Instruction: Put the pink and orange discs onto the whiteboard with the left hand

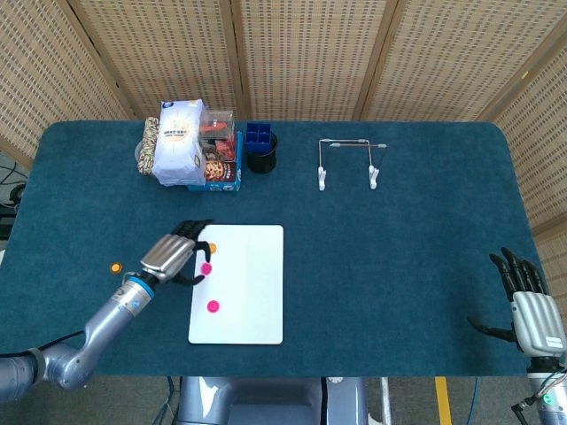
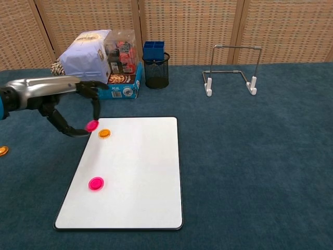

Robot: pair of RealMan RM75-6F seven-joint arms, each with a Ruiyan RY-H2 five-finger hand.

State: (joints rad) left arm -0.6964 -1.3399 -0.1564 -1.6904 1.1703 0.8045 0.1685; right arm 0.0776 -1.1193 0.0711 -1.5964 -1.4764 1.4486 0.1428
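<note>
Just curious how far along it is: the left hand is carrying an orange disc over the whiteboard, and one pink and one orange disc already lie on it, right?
Nearly. The left hand holds a pink disc, not an orange one, as the chest view shows. The rest stands.

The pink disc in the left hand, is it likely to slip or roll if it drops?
The pink disc looks small, flat and light, pinched only at its edge by the left hand, so it could probably slip. Dropped flat on the whiteboard it would likely settle; on edge, it might roll.
</note>
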